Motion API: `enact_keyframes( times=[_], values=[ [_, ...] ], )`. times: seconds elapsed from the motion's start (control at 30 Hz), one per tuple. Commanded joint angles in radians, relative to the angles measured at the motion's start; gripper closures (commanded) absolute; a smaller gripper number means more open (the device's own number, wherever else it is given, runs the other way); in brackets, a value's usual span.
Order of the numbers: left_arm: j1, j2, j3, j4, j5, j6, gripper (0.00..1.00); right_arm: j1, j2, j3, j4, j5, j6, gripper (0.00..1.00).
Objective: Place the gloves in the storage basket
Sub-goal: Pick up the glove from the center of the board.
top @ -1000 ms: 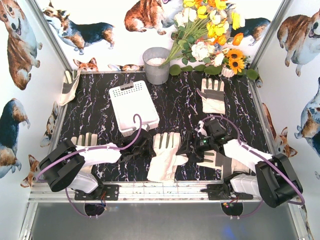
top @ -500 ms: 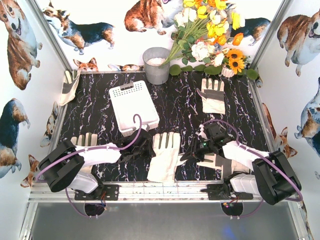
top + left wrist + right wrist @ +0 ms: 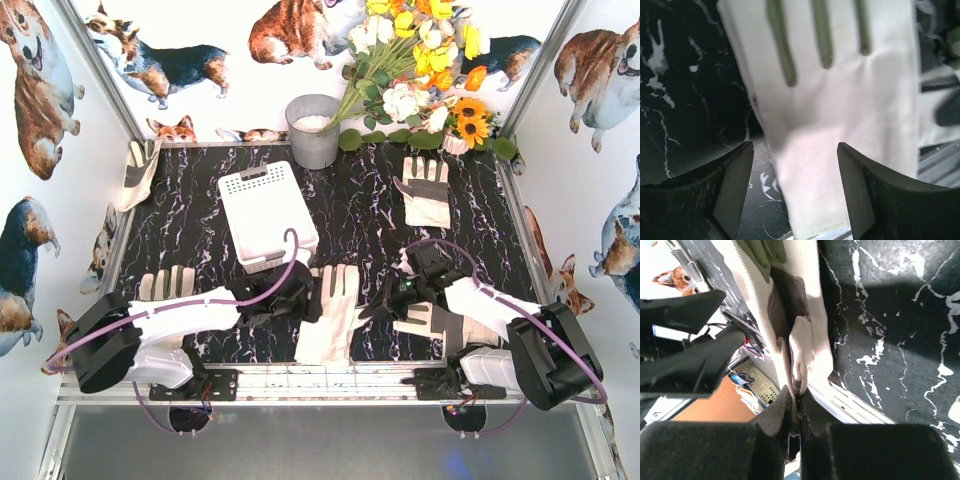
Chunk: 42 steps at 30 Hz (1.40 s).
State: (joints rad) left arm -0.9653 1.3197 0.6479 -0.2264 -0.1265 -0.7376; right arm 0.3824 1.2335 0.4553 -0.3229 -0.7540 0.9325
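Observation:
A cream-white glove (image 3: 332, 318) lies flat near the front middle of the table, fingers pointing away. My left gripper (image 3: 306, 296) is at its left edge, open; in the left wrist view the glove (image 3: 850, 95) fills the space beyond the spread fingers (image 3: 735, 187), and my left gripper (image 3: 796, 187) holds nothing. My right gripper (image 3: 373, 307) is at the glove's right edge. In the right wrist view my right gripper (image 3: 799, 402) is shut on a fold of the glove (image 3: 807, 347). The white storage basket (image 3: 266, 212) stands behind the left gripper with nothing visible in it.
More gloves lie at the back right (image 3: 425, 190), under my right arm (image 3: 428, 322), beside my left arm (image 3: 166, 284) and against the left wall (image 3: 136, 172). A grey metal bucket (image 3: 313, 130) and a bunch of flowers (image 3: 420, 70) stand at the back.
My left gripper has opened and reached right over the middle glove's left edge. My right gripper has shut on the glove's right edge.

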Motion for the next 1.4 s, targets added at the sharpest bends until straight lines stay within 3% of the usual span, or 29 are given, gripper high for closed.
enact_keyframes(
  times=[0.0,0.1,0.2,0.37,0.47,0.67,0.77,0.93,1.37],
  values=[
    [-0.097,-0.044,0.073,-0.045,-0.143,0.085,0.34,0.004,-0.017,0.075,-0.027,-0.025,0.047,1.00],
    [-0.168,-0.036,0.125,-0.023,-0.185,0.126,0.30,0.004,-0.003,0.092,-0.048,-0.023,0.043,1.00],
    [-0.188,-0.004,0.135,0.049,-0.141,0.149,0.30,0.004,0.005,0.093,-0.054,-0.012,0.042,1.00],
    [-0.188,0.067,0.145,0.135,-0.080,0.157,0.47,0.004,0.010,0.089,-0.036,-0.008,0.055,1.00],
    [-0.195,0.086,0.174,0.149,-0.042,0.190,0.42,0.004,0.003,0.089,-0.035,0.003,0.075,1.00],
    [-0.251,0.063,0.145,0.176,-0.108,0.260,0.28,0.004,0.026,0.095,-0.012,0.003,0.149,1.00],
    [-0.271,0.102,0.163,0.172,-0.136,0.293,0.27,0.004,0.037,0.104,-0.013,0.002,0.168,1.00],
    [-0.308,0.195,0.231,0.125,-0.194,0.324,0.33,0.004,0.032,0.114,-0.017,0.008,0.209,1.00],
    [-0.329,0.241,0.198,0.187,-0.294,0.332,0.48,0.005,0.005,0.087,0.089,-0.004,0.385,1.00]
  ],
)
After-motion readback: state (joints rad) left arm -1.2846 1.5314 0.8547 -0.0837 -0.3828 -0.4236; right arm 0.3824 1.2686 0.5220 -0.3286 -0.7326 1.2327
